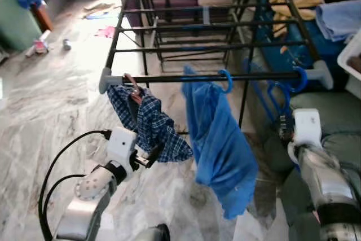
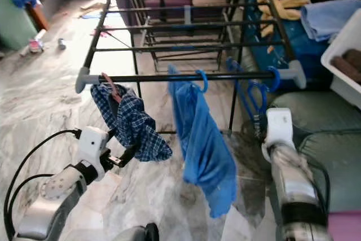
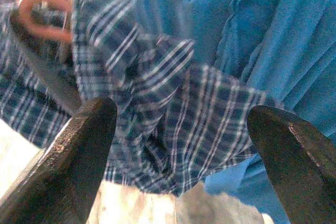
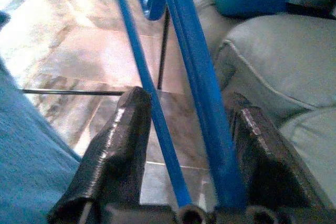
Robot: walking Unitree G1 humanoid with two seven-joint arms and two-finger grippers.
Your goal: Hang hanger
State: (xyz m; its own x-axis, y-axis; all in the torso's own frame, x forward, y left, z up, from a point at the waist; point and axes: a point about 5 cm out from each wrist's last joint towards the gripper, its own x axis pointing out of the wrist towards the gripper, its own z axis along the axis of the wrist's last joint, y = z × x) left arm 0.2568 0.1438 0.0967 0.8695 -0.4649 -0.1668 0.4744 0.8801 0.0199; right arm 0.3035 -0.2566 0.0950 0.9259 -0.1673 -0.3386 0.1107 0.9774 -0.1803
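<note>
A black drying rack [image 1: 169,49] stands ahead, and its front rail [image 1: 259,75] carries three hangers. On the left a plaid shirt [image 1: 149,122] hangs from a reddish hanger [image 1: 133,87]. In the middle a blue garment [image 1: 217,145] hangs from a blue hanger hook [image 1: 227,80]. At the right end an empty blue hanger [image 1: 279,91] is hooked over the rail. My right gripper [image 1: 284,127] is below it, open around its blue bars [image 4: 205,87]. My left gripper [image 1: 151,156] is open at the plaid shirt's hem [image 3: 173,124].
A grey sofa cushion [image 1: 333,117] lies close on the right. Behind it are a blue bin [image 1: 293,49] with yellow cloth and a white basket [image 1: 352,55]. Small items [image 1: 39,43] lie on the marble floor at the far left.
</note>
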